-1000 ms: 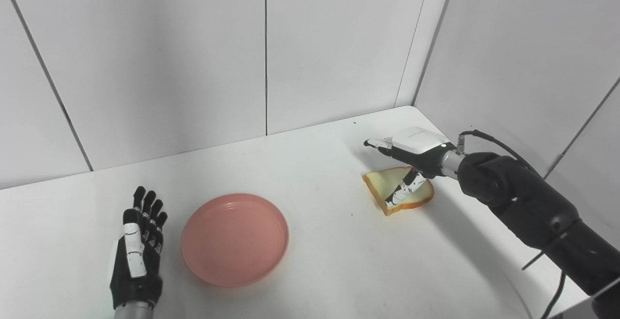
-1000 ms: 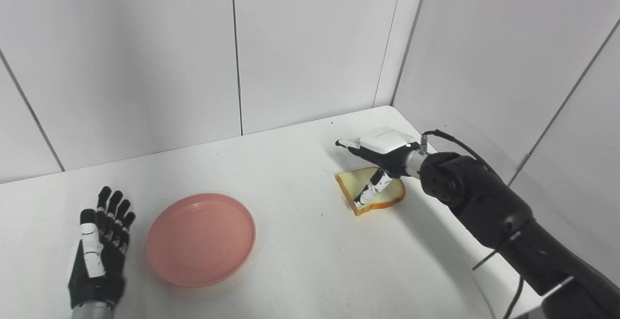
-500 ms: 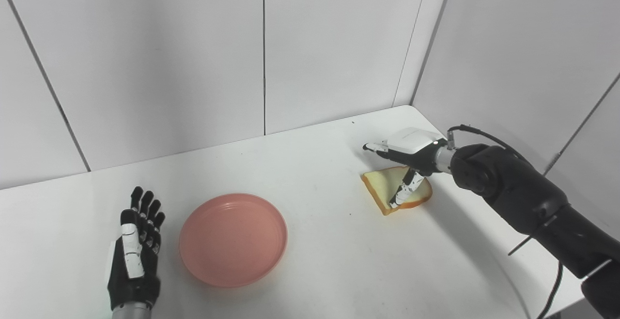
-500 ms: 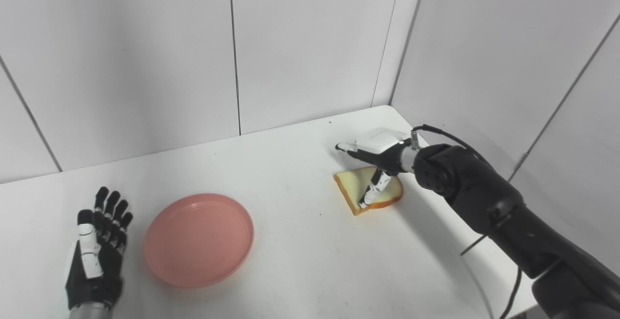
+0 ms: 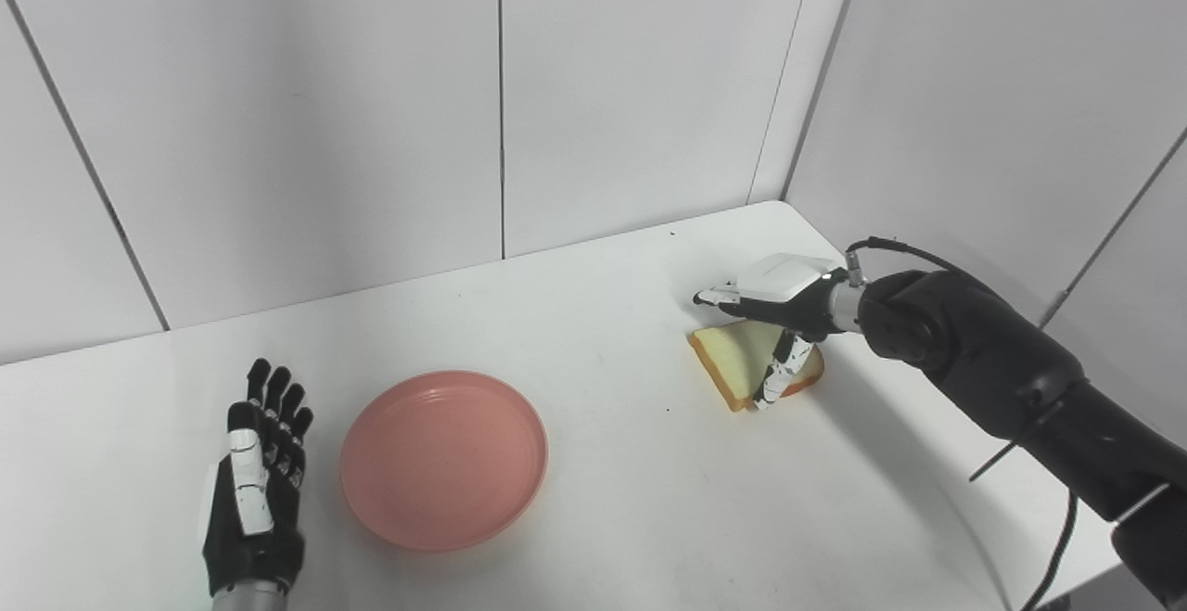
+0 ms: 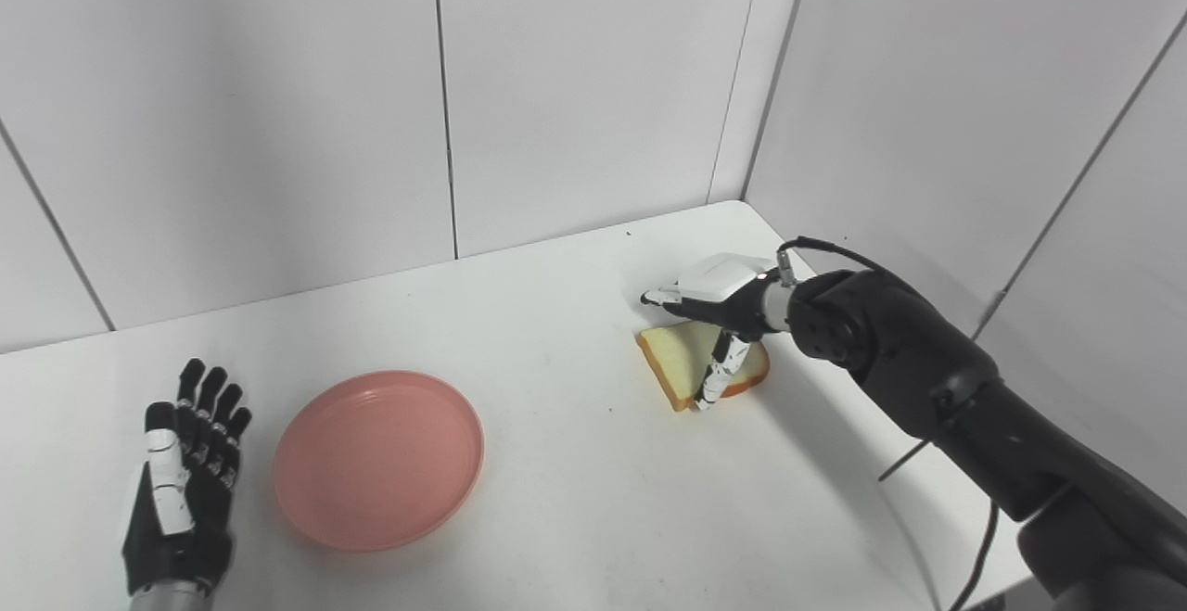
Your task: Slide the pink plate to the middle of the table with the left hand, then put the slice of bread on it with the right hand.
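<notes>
The right hand (image 5: 777, 300) spans the slice of bread (image 5: 739, 358), fingers spread (no grip closed); the left hand (image 5: 255, 481) lies open beside the pink plate (image 5: 442, 458).

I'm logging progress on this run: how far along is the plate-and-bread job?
Not done yet: the pink plate sits mid-table, the left hand open beside it. In hand: the right hand is over the slice of bread, fingers spread, no grip yet. Left: grasp, carry, and set it on the plate.
</notes>
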Motion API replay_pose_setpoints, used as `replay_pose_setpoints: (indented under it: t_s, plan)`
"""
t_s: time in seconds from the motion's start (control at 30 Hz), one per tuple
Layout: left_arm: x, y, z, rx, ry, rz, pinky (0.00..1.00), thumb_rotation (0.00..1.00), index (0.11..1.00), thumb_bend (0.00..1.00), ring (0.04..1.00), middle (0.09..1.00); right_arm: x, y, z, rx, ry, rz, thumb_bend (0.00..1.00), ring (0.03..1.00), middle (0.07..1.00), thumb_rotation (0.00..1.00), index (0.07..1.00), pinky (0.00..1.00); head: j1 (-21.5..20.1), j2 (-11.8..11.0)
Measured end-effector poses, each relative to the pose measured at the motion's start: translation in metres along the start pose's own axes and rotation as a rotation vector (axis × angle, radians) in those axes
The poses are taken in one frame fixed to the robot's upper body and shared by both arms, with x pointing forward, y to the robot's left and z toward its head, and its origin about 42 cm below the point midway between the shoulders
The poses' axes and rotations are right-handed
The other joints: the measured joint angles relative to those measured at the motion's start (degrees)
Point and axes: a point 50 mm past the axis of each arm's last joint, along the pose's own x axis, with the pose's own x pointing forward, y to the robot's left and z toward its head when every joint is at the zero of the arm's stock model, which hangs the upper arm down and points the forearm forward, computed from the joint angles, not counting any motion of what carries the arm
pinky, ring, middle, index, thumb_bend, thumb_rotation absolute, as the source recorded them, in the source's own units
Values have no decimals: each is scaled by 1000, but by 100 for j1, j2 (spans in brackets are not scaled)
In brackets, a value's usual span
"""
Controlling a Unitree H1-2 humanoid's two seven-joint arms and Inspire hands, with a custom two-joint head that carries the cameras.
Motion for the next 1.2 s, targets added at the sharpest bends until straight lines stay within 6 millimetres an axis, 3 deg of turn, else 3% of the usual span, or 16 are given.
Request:
replay_pose_setpoints:
  t_s: [0.4,0.6,0.77,1.07,1.13,1.2]
  plan:
    - [1,0,0,-5,1,1,1000,1000,1000,722,1000,1000,3,6,1,-13,3,24,1000,970,972,437,1000,976,9,0]
    - [1,0,0,-4,1,0,999,1000,1000,709,992,998,7,10,5,-24,4,30,995,948,948,349,960,944,9,-26]
    - [1,0,0,0,1,-2,1000,1000,1000,717,997,1000,12,15,4,-10,17,3,884,901,902,277,886,866,26,-35]
    - [0,0,0,-4,-1,-8,1000,1000,1000,719,995,1000,23,14,2,1,41,-86,707,741,768,257,748,643,26,-18]
    - [0,0,1,-4,-3,-9,1000,1000,1000,722,996,1000,23,13,2,1,42,-110,701,674,695,204,688,582,18,-9]
    - [0,0,1,-4,-4,-11,1000,1000,1000,711,993,1000,24,14,2,0,40,-149,563,617,643,162,547,539,26,-26]
